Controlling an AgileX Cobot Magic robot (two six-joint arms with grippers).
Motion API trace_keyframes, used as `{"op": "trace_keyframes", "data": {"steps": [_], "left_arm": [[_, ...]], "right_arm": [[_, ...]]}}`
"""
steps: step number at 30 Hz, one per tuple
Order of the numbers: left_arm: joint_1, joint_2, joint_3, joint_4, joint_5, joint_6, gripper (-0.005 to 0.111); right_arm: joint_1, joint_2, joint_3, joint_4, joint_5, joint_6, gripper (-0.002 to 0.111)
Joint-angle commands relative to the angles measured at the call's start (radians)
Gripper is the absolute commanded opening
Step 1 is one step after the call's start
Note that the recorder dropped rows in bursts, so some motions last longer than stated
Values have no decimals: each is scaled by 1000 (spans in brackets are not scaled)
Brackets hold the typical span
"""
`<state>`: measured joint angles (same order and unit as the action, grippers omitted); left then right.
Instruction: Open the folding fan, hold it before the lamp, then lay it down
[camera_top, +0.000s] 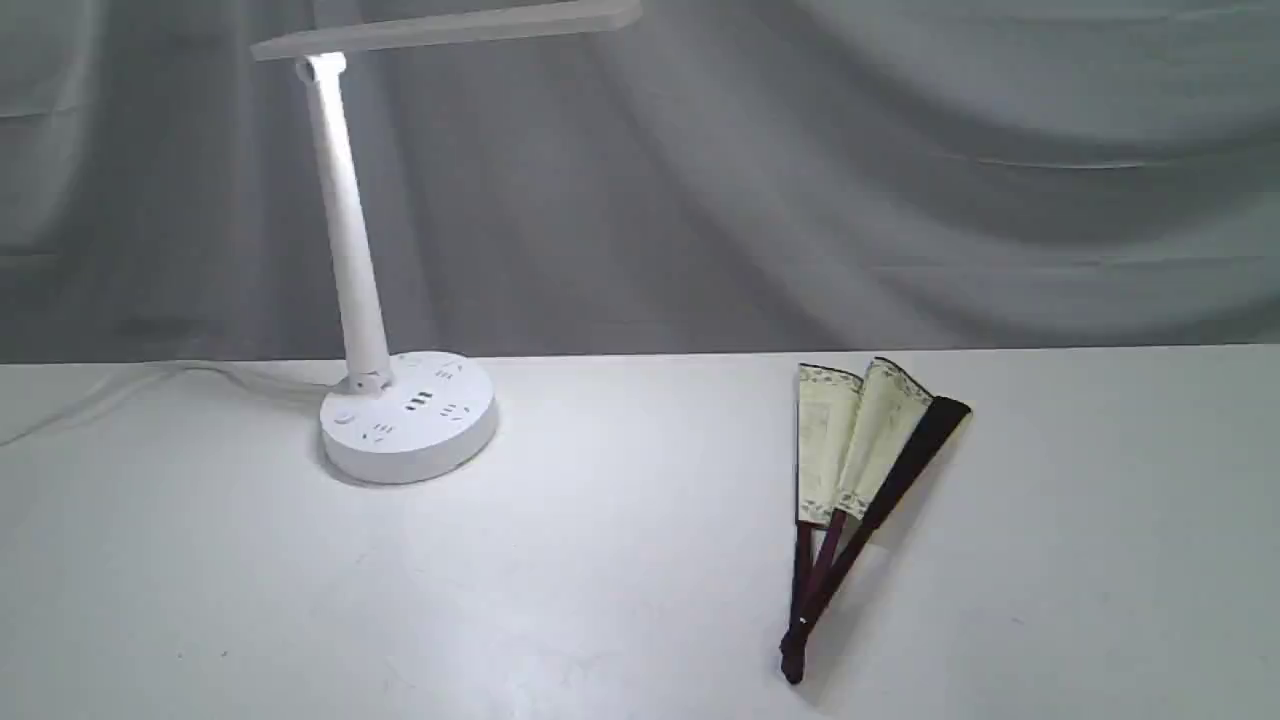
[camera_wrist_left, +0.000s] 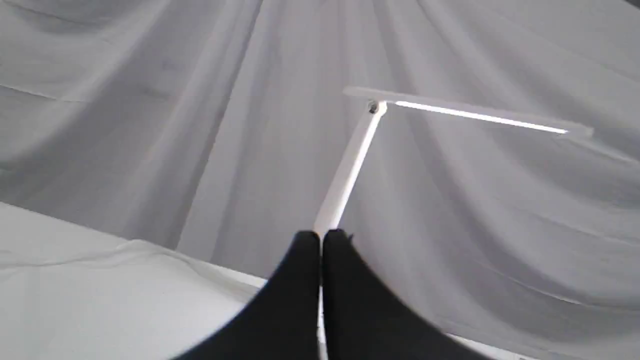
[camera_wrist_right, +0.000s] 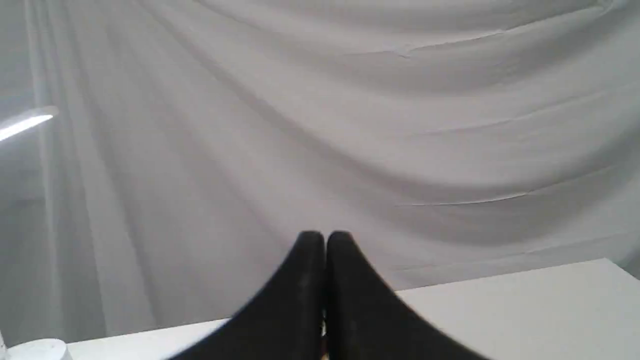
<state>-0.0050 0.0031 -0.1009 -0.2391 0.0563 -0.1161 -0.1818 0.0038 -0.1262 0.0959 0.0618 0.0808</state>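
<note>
The folding fan (camera_top: 860, 470) lies on the white table (camera_top: 600, 600) at the right, partly spread: two cream pleats and a black edge fan out from dark maroon ribs that meet at a pivot nearest the front edge. The lamp (camera_top: 345, 260) stands at the left with its light bar lit overhead; the left wrist view shows the lamp's (camera_wrist_left: 350, 165) stem and bar. Neither arm appears in the exterior view. My left gripper (camera_wrist_left: 321, 235) is shut on nothing, pointing toward the lamp stem. My right gripper (camera_wrist_right: 325, 235) is shut and holds nothing, facing the backdrop.
A grey cloth backdrop (camera_top: 800, 180) hangs behind the table. The lamp's cord (camera_top: 150, 385) trails off to the left from its round base (camera_top: 408, 415). The base's edge (camera_wrist_right: 35, 349) shows in a corner of the right wrist view.
</note>
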Motion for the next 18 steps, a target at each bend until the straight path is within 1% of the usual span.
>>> {"op": "trace_keyframes", "data": {"steps": [1,9,12,14,18], "left_arm": [[-5,-3,-109,-16,110,-16,0],[-5,-3,-337,13,394,-7,0],[-5,12,-396,25,434,-7,0],[-5,66,-450,39,479,-9,0],[-5,167,-514,39,534,-7,0]], "right_arm": [[-8,-4,-97,2,115,7,0],[-8,-4,-295,2,305,5,0],[-8,31,-368,2,397,3,0],[-8,82,-409,2,450,3,0],[-8,209,-501,2,546,-31,0]]}}
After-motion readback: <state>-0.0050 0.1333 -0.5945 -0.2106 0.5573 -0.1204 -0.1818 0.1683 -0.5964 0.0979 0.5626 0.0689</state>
